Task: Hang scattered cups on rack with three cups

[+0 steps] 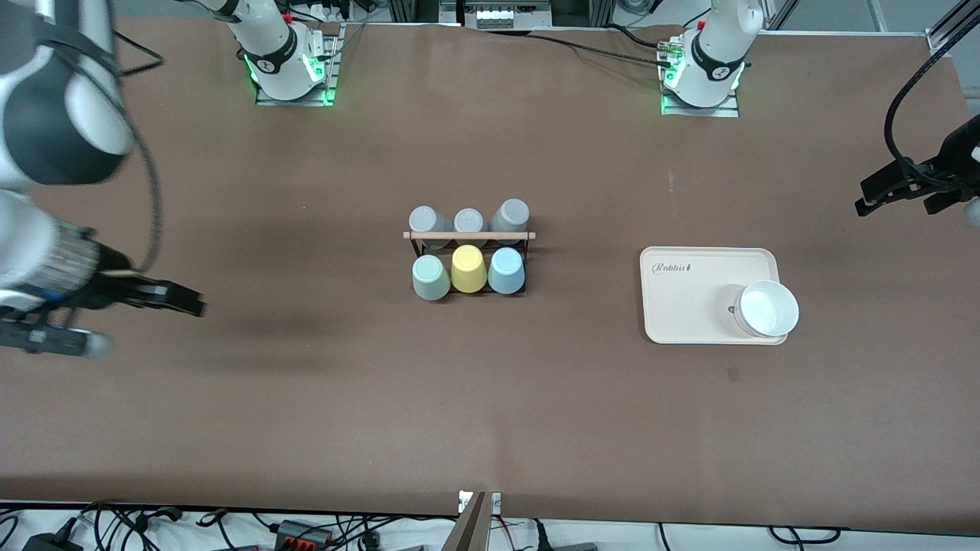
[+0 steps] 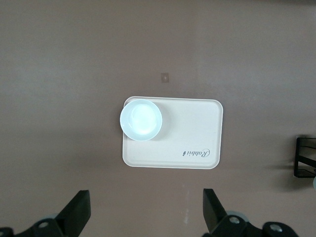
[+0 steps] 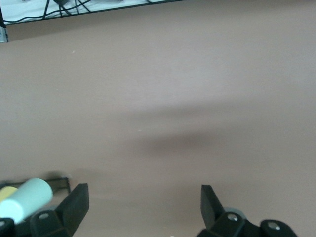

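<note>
The rack, a black wire frame with a wooden rod on top, stands mid-table. The pale mint green cup and the light blue cup sit upside down on its pegs in the row nearer the front camera, with a yellow cup between them. Three grey cups fill the farther row. My right gripper is open and empty over bare table toward the right arm's end; the mint cup shows at the edge of its wrist view. My left gripper is open and empty over the table toward the left arm's end.
A cream rectangular tray lies between the rack and the left arm's end, with a white bowl on its corner nearer the front camera. Both show in the left wrist view, the tray and the bowl.
</note>
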`<state>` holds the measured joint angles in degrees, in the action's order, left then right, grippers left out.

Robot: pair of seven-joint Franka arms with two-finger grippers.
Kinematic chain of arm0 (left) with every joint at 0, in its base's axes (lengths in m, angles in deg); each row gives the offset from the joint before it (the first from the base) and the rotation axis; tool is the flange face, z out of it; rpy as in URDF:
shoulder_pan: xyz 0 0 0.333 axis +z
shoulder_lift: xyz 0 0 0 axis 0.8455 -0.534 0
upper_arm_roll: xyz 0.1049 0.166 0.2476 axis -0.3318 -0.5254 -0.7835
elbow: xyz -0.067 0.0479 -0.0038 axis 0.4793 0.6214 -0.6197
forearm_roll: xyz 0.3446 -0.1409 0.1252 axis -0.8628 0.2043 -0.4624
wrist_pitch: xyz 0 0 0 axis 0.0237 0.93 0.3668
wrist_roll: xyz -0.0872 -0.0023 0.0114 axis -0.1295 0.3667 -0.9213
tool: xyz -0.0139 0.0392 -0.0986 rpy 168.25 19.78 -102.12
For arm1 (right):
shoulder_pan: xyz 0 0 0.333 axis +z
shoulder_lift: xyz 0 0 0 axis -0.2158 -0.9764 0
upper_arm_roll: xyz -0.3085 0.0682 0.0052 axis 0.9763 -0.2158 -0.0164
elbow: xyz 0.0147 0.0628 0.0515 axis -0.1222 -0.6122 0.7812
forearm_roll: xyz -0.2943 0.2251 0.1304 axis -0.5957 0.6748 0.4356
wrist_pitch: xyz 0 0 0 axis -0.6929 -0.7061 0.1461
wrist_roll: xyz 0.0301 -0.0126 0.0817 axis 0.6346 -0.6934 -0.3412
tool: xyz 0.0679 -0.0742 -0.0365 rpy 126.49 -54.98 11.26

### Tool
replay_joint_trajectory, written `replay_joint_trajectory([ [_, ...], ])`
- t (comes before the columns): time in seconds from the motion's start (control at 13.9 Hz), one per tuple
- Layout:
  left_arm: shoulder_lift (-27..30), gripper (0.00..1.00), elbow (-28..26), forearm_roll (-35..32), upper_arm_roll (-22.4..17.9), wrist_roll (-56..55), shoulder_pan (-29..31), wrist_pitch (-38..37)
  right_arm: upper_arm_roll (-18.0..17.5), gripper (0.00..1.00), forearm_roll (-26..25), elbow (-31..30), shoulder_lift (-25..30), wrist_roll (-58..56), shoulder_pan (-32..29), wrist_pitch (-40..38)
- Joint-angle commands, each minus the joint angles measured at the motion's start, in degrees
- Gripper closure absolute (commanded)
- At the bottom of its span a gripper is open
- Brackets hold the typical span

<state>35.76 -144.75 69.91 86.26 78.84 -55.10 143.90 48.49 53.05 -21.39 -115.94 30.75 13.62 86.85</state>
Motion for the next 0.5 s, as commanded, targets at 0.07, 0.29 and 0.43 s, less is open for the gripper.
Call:
replay_joint_trajectory([
  [0.07, 0.73, 0.00, -0.29, 0.63, -0.03, 0.24, 0.09, -0.45, -0.97, 0.00, -0.69, -0.55, 3.31, -5.54, -2.83, -1.04],
  [0.29, 0.73, 0.00, -0.29, 0.63, -0.03, 0.15, 0.09, -0.45, 2.71, 0.00, -0.87, -5.46, 7.00, -10.10, -2.65, -0.25],
  [0.43, 0.73, 0.00, -0.38, 0.63, -0.03, 0.24, 0.09, -0.80, 3.77, 0.00, -0.86, -7.92, 8.94, -12.23, -2.83, 1.24],
])
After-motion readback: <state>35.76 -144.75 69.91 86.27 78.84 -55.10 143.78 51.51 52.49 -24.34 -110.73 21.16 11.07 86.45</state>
